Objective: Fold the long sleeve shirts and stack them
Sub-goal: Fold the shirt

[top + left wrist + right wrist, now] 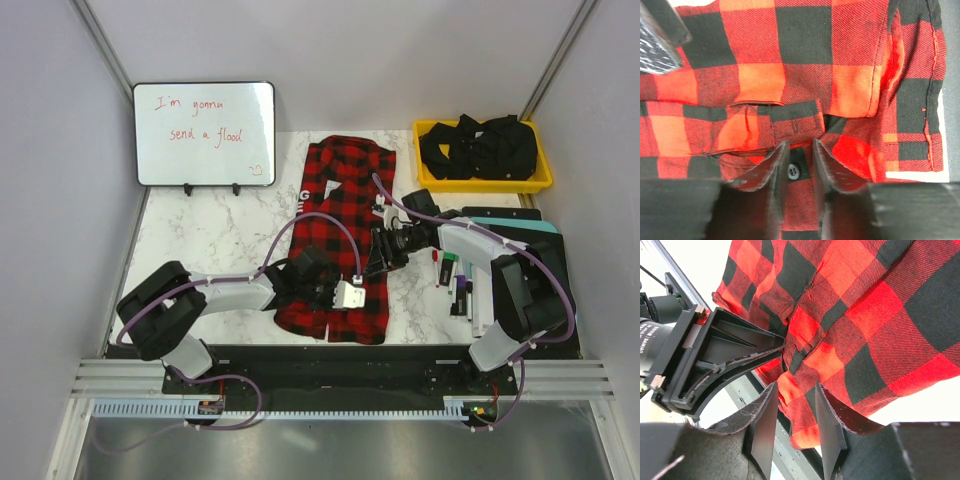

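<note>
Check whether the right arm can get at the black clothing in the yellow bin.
Probably yes: the yellow bin is open-topped on its side, black clothing uncovered, but its end effector is at the flannel shirt.

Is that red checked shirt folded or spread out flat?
Partly folded: the shirt lies as a narrow strip on the table, with a sleeve cuff doubled over its body.

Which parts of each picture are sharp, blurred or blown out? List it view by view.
Top external: even light, everything sharp, faint glare on the whiteboard. Left wrist: shirt weave crisp, some red squares washed to orange, left pincer fingers soft. Right wrist: cloth sharp, background blown to white, right pincer fingers slightly blurred.
</note>
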You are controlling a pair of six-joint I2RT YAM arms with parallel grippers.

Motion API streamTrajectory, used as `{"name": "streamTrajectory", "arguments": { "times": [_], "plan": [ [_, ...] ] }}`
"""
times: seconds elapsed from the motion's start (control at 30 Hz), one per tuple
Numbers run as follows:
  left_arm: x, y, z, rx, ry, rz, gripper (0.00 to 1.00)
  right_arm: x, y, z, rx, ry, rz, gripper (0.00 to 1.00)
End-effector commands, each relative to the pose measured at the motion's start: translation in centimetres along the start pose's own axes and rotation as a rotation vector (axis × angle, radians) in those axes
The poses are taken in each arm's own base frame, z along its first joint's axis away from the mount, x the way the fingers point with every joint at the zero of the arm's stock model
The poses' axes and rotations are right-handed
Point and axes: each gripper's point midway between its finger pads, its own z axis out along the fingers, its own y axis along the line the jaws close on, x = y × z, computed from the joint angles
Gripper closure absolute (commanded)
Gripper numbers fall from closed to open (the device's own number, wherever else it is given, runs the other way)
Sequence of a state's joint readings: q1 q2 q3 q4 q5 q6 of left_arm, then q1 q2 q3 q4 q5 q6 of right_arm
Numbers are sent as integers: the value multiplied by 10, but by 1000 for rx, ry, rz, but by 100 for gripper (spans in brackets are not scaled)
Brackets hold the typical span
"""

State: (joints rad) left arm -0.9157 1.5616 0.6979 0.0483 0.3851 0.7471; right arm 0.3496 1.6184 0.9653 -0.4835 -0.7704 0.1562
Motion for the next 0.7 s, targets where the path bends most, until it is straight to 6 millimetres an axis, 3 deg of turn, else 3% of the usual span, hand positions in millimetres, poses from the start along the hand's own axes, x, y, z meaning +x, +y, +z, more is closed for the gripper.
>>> {"name": "streamTrajectory", "arguments": {
  "times": [0.0, 0.17, 0.3, 0.67],
  "plan": [
    [-37, 22, -13, -49, -90, 20, 58, -2, 9, -6, -31, -21, -39, 57],
    [-50, 29, -14, -55, -115, -3, 40, 0, 3, -4, -21, -16, -24, 58],
    [-50, 33, -4, -51, -100, -3, 37, -1, -3, -4, -16, -16, 10, 58],
    [-38, 12, 10, 17, -71, 0, 30, 3, -17, 4, 0, 9, 55, 59]
  ]
}}
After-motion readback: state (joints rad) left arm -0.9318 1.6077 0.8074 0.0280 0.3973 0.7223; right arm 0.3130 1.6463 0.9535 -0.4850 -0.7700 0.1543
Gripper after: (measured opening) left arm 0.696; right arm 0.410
